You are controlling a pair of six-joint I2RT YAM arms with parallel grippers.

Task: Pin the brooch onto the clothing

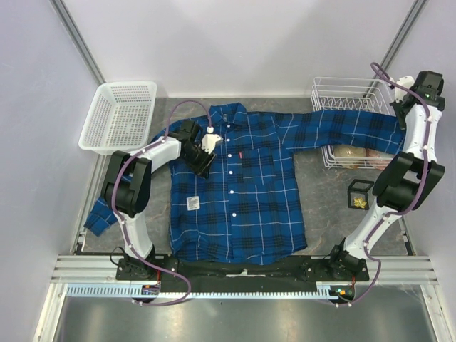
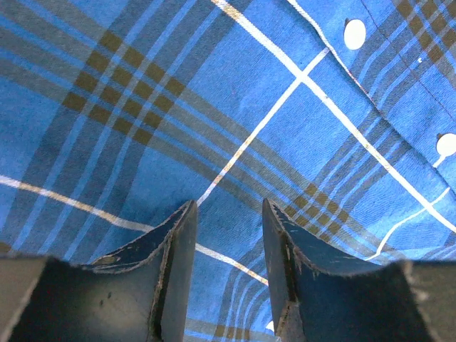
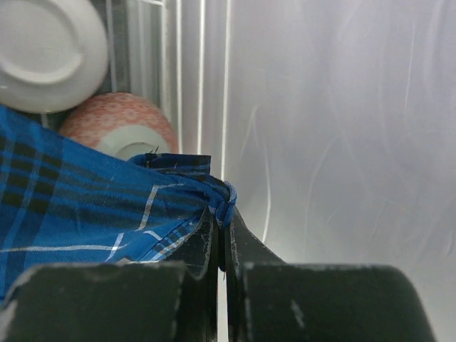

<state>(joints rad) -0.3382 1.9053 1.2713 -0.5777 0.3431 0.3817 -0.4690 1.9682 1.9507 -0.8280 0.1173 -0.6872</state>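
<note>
Far left of the top view: white basket [image 1: 120,114], well apart from both sets of jaws, out of play. Next along, left gripper [image 2: 228,214], jaws parted with nothing between them, poised low over the clothing [image 1: 242,206]; flat plaid under the jaws, white buttons [image 2: 354,33] ahead and to their right; contact with the cloth not decidable. White tag [image 1: 193,203] on the shirt front, below those jaws in the top view. Further right, wire rack [image 1: 342,82], then the brooch [image 1: 360,203] inside a small black box [image 1: 350,187] on the table [image 1: 320,214], well apart from both sets of jaws, not yet picked up. Far right, right gripper [image 3: 222,210], jaws closed on the clothing at its sleeve end, a pink patterned bowl [image 3: 121,128] and a white bowl [image 3: 50,50] ahead-left of them. Judged step: spreading and steadying the cloth; pinning not begun. Called for next: freeing one gripper, reaching to the box, a fine pinch on the brooch, then carrying it to the cloth by the left jaws.
</note>
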